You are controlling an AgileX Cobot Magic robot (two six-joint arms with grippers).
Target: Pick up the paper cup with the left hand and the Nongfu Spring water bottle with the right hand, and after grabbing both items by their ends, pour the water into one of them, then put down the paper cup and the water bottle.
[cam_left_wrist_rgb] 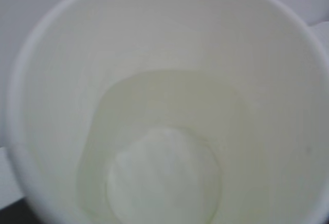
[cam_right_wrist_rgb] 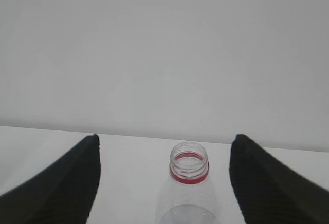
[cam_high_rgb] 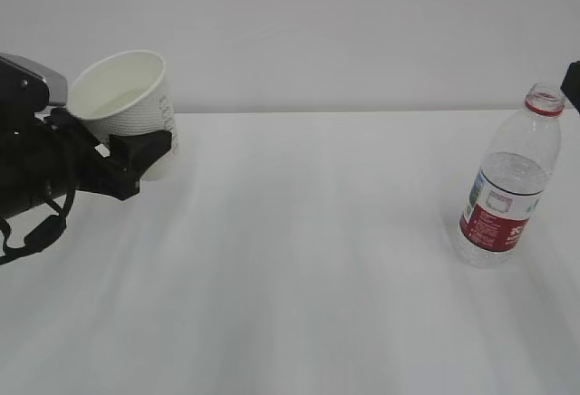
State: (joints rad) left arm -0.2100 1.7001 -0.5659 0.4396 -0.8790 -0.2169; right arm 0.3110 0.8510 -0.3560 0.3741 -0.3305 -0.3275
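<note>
**While the cup is still in the air, the bottle is already down**

Although the Nongfu Spring water bottle [cam_high_rgb: 509, 182] stands upright and uncapped on the table [cam_high_rgb: 308, 268] at the right, you are not finished. Its neck with the red ring shows in the right wrist view between the two black fingers [cam_right_wrist_rgb: 61, 183] of the right end effector [cam_right_wrist_rgb: 164, 175]. Those fingers stand wide apart on either side of the neck and touch nothing, so the bottle is free. In the exterior view only a dark sliver of that arm shows at the right edge, just beside the bottle's mouth.

On the left, your left end effector [cam_high_rgb: 136, 155] grips the paper cup [cam_high_rgb: 127, 105] near its base and holds it above the table, tilted with its mouth facing up and towards the camera. The left wrist view looks straight into the cup, where a pale pool of water [cam_left_wrist_rgb: 164, 147] lies at the bottom.

Judging from this, the pour looks done and the bottle is set down. What remains for you is to right the cup, lower it to the table without spilling, and open the left end effector. Some water is still in the bottle.
</note>
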